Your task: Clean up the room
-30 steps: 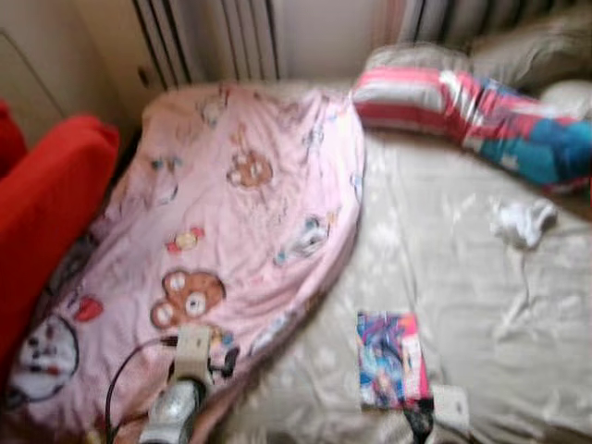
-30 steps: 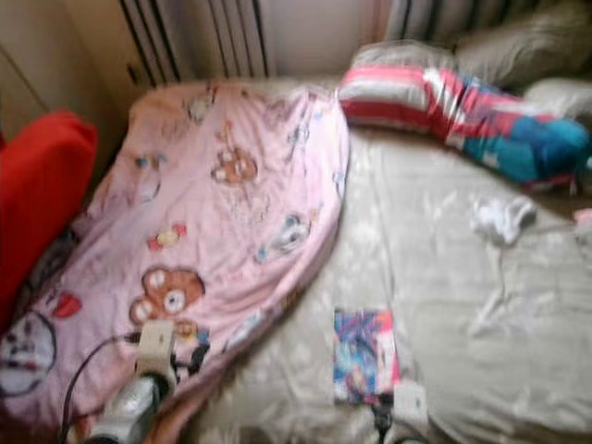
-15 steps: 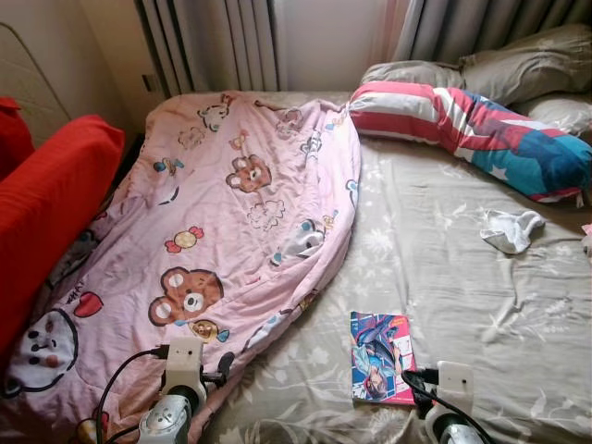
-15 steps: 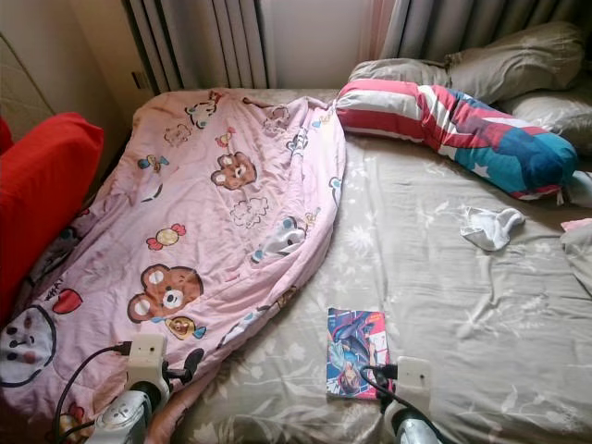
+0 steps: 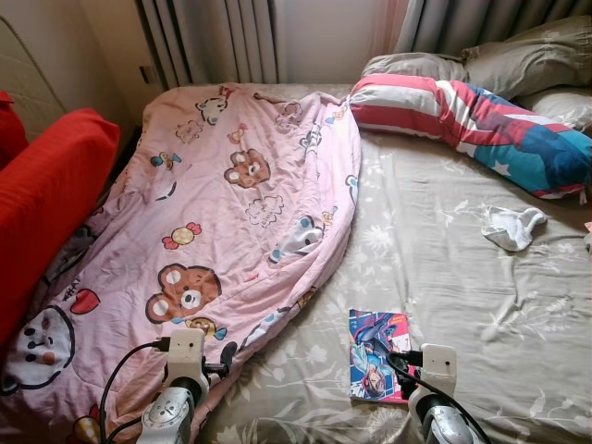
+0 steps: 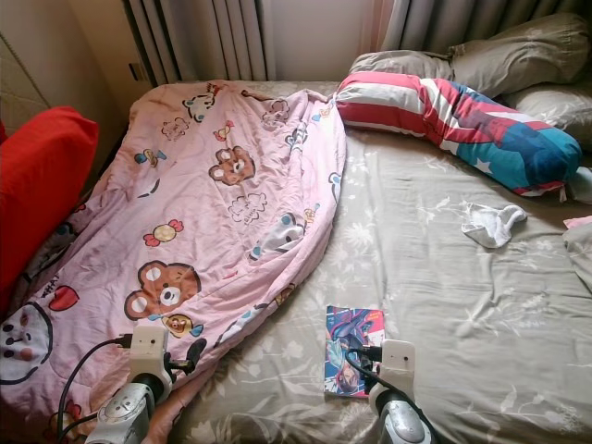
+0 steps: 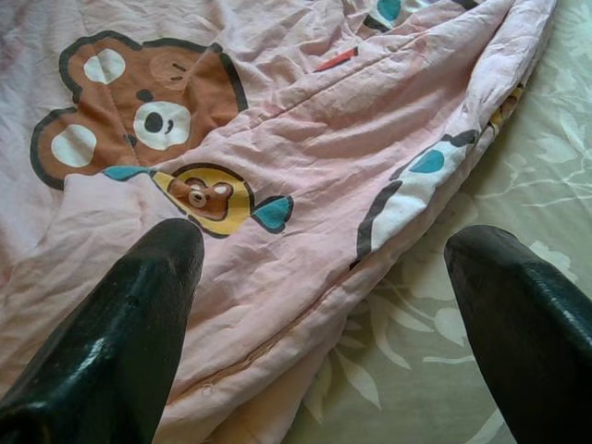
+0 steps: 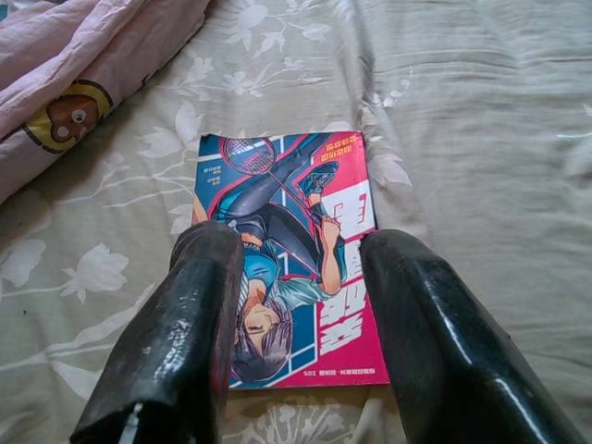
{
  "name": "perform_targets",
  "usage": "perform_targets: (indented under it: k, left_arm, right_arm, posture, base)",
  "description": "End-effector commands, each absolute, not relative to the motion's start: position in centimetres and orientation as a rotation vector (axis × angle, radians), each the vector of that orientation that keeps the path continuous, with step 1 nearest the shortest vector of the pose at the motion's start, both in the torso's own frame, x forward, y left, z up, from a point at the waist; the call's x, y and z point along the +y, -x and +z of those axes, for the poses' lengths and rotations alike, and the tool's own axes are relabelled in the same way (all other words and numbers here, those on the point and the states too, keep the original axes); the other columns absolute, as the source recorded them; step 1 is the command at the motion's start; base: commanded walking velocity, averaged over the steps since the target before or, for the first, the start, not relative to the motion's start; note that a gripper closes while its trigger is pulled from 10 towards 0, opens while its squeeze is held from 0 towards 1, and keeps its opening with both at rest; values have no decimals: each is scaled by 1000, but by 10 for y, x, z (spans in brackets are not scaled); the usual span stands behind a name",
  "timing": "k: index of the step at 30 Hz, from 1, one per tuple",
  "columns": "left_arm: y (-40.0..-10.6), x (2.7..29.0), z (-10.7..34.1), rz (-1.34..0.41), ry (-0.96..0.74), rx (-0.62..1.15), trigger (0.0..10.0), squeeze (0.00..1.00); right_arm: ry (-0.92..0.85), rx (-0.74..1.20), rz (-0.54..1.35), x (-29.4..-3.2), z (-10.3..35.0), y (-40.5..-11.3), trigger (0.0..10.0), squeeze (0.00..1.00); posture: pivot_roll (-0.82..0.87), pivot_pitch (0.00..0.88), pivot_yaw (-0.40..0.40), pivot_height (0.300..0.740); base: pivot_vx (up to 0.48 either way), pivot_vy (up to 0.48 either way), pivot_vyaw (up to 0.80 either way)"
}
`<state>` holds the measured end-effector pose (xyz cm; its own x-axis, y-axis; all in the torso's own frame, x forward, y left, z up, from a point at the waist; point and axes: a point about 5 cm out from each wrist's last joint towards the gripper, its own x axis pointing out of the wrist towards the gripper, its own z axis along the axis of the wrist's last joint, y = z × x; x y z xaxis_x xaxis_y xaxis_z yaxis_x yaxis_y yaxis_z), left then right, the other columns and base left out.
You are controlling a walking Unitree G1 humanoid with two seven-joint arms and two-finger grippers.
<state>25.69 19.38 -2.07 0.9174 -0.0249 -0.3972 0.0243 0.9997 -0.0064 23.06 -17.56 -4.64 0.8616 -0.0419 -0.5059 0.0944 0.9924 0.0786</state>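
Right wrist view: magazine [image 8: 282,259] lies between the parted jaws.

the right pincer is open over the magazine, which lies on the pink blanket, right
Not quite. The right pincer is open over the magazine, but the magazine lies on the beige sheet, beside the pink blanket and apart from it. The right wrist view shows it flat on the floral sheet, with the blanket's edge off to one side.
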Motion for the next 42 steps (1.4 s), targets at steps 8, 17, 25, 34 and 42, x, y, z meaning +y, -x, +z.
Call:
perform_targets:
  k: [8, 17, 25, 34, 42]
  left_arm:
    - [-255, 196, -21, -21, 9, 404, 10000, 0]
    - [-257, 197, -20, -21, 11, 403, 10000, 0]
    - [-261, 201, -16, -18, 4, 391, 10000, 0]
    - [-260, 201, -17, -21, 6, 395, 10000, 0]
    - [-260, 200, -17, -26, 4, 396, 10000, 0]
  right_arm:
    - [-105, 546, -64, -171, -50, -225, 10000, 0]
    - [-107, 548, -63, -169, -50, -226, 10000, 0]
    - [-118, 547, -61, -165, -50, -227, 10000, 0]
    - [-121, 544, -69, -165, -49, -229, 10000, 0]
    - [-119, 545, -74, -166, -49, -228, 10000, 0]
  posture:
    - [61, 143, 14, 740]
    - [64, 140, 24, 740]
    - [90, 139, 32, 740]
    - [78, 149, 34, 740]
    - [75, 149, 33, 740]
  base:
    - [0, 0, 0]
    - [0, 0, 0]
    - [0, 0, 0]
    - [-93, 0, 0]
    - [-243, 0, 0]
